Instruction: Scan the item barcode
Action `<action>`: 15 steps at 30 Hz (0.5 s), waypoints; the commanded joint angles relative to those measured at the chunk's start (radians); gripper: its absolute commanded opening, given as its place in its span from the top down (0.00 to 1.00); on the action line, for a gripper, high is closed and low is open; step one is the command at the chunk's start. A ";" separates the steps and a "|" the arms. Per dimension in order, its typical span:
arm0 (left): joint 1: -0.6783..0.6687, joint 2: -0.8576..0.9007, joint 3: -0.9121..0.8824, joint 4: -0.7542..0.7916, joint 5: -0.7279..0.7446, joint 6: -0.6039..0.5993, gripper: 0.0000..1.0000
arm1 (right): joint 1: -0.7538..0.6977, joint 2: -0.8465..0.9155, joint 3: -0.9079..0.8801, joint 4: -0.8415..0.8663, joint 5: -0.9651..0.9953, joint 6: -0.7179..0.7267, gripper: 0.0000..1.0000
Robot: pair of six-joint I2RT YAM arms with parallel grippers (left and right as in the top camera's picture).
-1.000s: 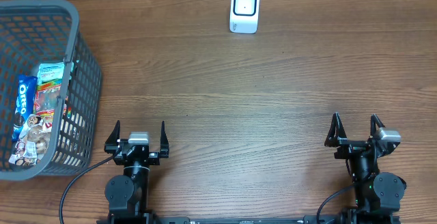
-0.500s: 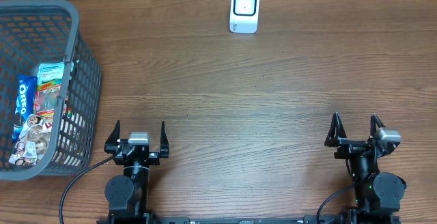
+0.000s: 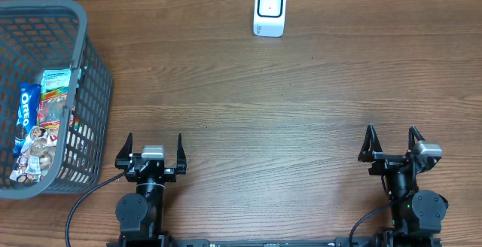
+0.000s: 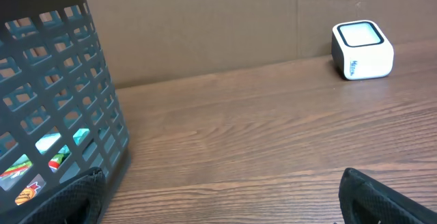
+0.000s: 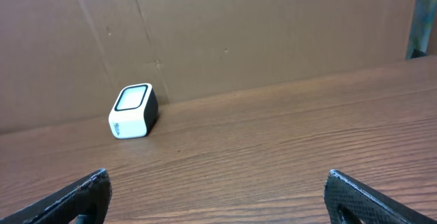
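Nothing is moving since the earlier frames: both arms are staying parked at the near edge of the surface [image 3: 263, 104], and the basket, its contents and the scanner are lying exactly where they were. The left pincer [image 3: 154, 140] is sitting toward the near-left corner with its two fingers spread wide and nothing between them. The right pincer [image 3: 392, 134] is resting toward the near-right corner, likewise spread and pinching nothing. In the left wrist view only the dark fingertips [image 4: 382, 197] are showing at the bottom corners, with bare wood between them. The grey plastic basket [image 3: 90, 74] is standing against the left edge of the surface, running up toward the far-left corner, close beside the left pincer and well apart from the right one. The items for scanning are lying inside it, heaped against its left side: a blue Oreo pack [image 3: 28, 119] is lying lengthwise, a green-topped snack packet [image 3: 54, 81] is lying just beside it, and further wrappers are lying below these, too jumbled to tell apart. No barcode is showing on any of them. The white scanner [image 3: 269, 10] with its dark-framed window is standing at the far edge of the surface, roughly at the middle, just in front of a brown cardboard backing [image 5: 273, 33], with open wood separating it from the basket and from both arms.
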 commanded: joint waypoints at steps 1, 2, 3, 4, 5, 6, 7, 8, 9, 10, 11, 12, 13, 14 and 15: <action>0.002 -0.011 -0.004 0.000 -0.006 0.007 0.00 | 0.005 -0.011 -0.011 0.006 0.006 -0.003 0.00; 0.002 -0.011 -0.004 0.000 -0.006 0.007 0.00 | 0.005 -0.011 -0.011 0.006 0.006 -0.003 0.00; 0.002 -0.011 -0.004 0.000 -0.006 0.007 0.00 | 0.005 -0.011 -0.011 0.006 0.006 -0.003 0.00; 0.002 -0.011 -0.004 0.003 -0.012 0.017 0.00 | 0.005 -0.011 -0.011 0.006 0.006 -0.003 0.00; 0.002 -0.011 -0.004 0.010 -0.020 0.035 0.00 | 0.005 -0.011 -0.011 0.006 0.006 -0.003 0.00; 0.002 -0.011 -0.004 0.017 -0.029 0.053 0.00 | 0.005 -0.011 -0.011 0.006 0.008 -0.003 0.00; 0.002 -0.011 -0.004 0.021 -0.035 0.064 0.00 | 0.005 -0.011 -0.011 0.007 0.010 -0.003 0.00; 0.002 -0.011 -0.004 0.018 -0.040 0.074 0.00 | 0.005 -0.011 -0.011 0.023 0.010 -0.003 0.00; 0.002 -0.011 -0.004 0.016 -0.039 0.075 0.00 | 0.005 -0.011 -0.011 0.031 0.010 -0.003 0.00; 0.002 -0.011 -0.004 0.008 -0.038 0.075 0.00 | 0.005 -0.011 -0.011 0.038 0.009 -0.003 0.00; 0.002 -0.011 -0.004 0.002 -0.037 0.075 0.00 | 0.005 -0.011 -0.011 0.045 0.009 -0.003 0.00; 0.002 -0.011 -0.004 0.002 -0.036 0.075 0.00 | 0.005 -0.011 -0.011 0.050 0.009 -0.003 0.00; 0.002 -0.011 -0.004 0.003 -0.036 0.076 0.00 | 0.005 -0.011 -0.011 0.053 0.009 -0.003 0.00; 0.002 -0.011 -0.004 0.004 -0.037 0.076 0.00 | 0.005 -0.011 -0.011 0.059 0.010 -0.003 0.00; 0.002 -0.011 -0.004 0.005 -0.037 0.076 0.00 | 0.005 -0.011 -0.010 0.064 0.009 -0.003 0.00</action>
